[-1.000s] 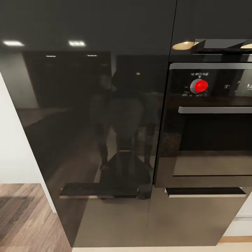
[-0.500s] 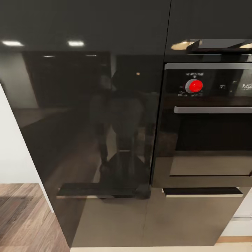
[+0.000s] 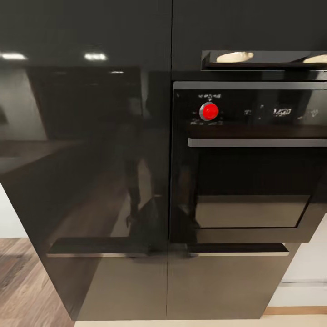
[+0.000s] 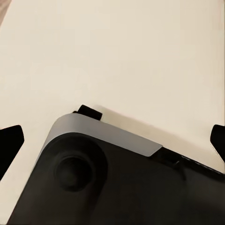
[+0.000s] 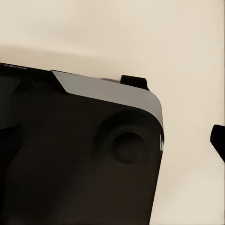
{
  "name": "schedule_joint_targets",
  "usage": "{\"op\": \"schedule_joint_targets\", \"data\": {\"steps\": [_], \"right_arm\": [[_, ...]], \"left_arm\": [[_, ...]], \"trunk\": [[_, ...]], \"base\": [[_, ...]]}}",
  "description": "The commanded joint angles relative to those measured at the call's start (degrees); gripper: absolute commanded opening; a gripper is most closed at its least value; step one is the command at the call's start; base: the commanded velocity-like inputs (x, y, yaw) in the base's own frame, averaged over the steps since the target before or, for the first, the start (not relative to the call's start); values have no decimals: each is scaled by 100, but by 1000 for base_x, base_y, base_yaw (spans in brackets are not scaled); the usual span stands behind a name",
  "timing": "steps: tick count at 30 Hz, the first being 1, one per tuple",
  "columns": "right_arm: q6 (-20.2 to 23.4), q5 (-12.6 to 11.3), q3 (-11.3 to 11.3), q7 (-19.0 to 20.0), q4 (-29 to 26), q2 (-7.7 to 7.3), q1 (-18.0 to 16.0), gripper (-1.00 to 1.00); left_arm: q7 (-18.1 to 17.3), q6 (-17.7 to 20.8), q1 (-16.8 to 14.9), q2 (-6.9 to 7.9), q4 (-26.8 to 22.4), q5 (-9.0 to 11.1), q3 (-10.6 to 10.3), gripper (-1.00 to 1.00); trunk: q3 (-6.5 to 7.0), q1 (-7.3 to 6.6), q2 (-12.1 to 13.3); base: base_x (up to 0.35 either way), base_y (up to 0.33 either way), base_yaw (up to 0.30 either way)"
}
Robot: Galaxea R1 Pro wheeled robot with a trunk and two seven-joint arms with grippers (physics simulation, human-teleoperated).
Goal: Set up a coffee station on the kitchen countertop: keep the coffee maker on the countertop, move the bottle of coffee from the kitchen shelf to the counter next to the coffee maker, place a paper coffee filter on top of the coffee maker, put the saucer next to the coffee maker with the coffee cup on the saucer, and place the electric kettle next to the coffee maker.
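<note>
The kitchen countertop, coffee maker, bottle of coffee, paper coffee filter, saucer, coffee cup and electric kettle are all out of view. In the left wrist view my left gripper [image 4: 113, 143] is open, with its black fingertips [image 4: 9, 146] at the two picture edges and nothing between them. It hangs over my own dark base [image 4: 108, 187] and the cream floor [image 4: 122, 51]. In the right wrist view one black fingertip [image 5: 218, 140] of my right gripper shows at the picture edge, spread wide, beside the dark base [image 5: 70, 154].
Straight ahead stands a wall of tall glossy black cabinet fronts [image 3: 91, 150], close to me. A built-in oven [image 3: 250, 181] with a red knob [image 3: 210, 111] and a bar handle [image 3: 256, 142] sits at the right. Wood floor [image 3: 22, 281] shows at the lower left.
The whole head view has swung to the right, so the oven and cabinet seams now sit further left in the picture. Nothing in the scene itself has moved.
</note>
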Motion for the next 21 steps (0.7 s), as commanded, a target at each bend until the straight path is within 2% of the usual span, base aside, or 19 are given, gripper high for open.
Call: {"op": "schedule_joint_targets", "data": {"steps": [1,5,8,10,11,21], "right_arm": [[-13,47,28,5,5,-9,-4,100],[-9,51,35,16,5,-20,-4,100],[-6,78,129,13,5,-30,-4,100],[-11,99,248,3,5,-29,-4,100],[-23,114,572,-6,5,-22,-4,100],[-17,92,569,-10,5,-11,-4,100]], "left_arm": [[-5,-23,-3,-1,3,11,24,100],[-5,-28,-3,-1,3,19,21,100],[-4,-33,-3,-1,3,21,19,100],[-4,-35,-3,-1,3,21,19,100],[-4,-36,-3,-1,4,19,19,100],[-4,-34,-3,-1,3,14,19,100]], "trunk": [[-6,0,-3],[-6,0,-3],[-6,0,-3],[-6,0,-3],[-6,0,-3],[-6,0,-3]], "base": [[0,-333,0],[0,-333,0],[-6,-334,0],[-48,-334,0],[-171,-303,0],[-194,-290,0]]}}
